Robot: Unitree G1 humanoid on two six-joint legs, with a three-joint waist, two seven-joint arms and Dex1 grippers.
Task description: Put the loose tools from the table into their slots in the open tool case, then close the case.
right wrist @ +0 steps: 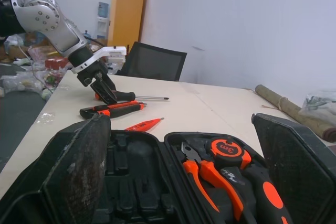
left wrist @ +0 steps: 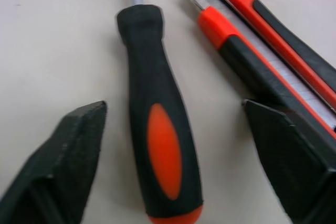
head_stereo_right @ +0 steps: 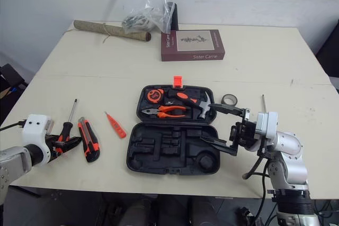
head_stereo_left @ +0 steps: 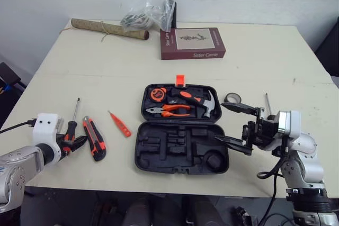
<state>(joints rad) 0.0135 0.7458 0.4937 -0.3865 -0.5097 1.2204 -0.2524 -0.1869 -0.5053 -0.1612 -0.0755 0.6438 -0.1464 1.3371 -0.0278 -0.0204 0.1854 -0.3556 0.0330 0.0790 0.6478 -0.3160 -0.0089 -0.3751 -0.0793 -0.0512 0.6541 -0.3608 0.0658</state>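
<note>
The black tool case (head_stereo_left: 159, 154) lies open mid-table. Its far half holds a tape measure (head_stereo_left: 158, 93), orange pliers (head_stereo_left: 172, 111) and a hammer (head_stereo_left: 204, 104); its near half shows bare slots. A black-and-orange screwdriver (left wrist: 160, 145) lies at the left, and my left gripper (head_stereo_left: 74, 142) is open with one finger on each side of the handle, not touching it. Beside it lie an orange utility knife (head_stereo_left: 94, 137) and an orange tester pen (head_stereo_left: 120, 124). My right gripper (head_stereo_left: 220, 122) stands open at the case's right edge, holding nothing.
A roll of tape (head_stereo_left: 232, 98) and a thin metal shaft (head_stereo_left: 268, 104) lie right of the case. At the back are a maroon book (head_stereo_left: 192, 43), a clear plastic bag (head_stereo_left: 148, 14) and a brown roll (head_stereo_left: 108, 28). The table's front edge runs just below the case.
</note>
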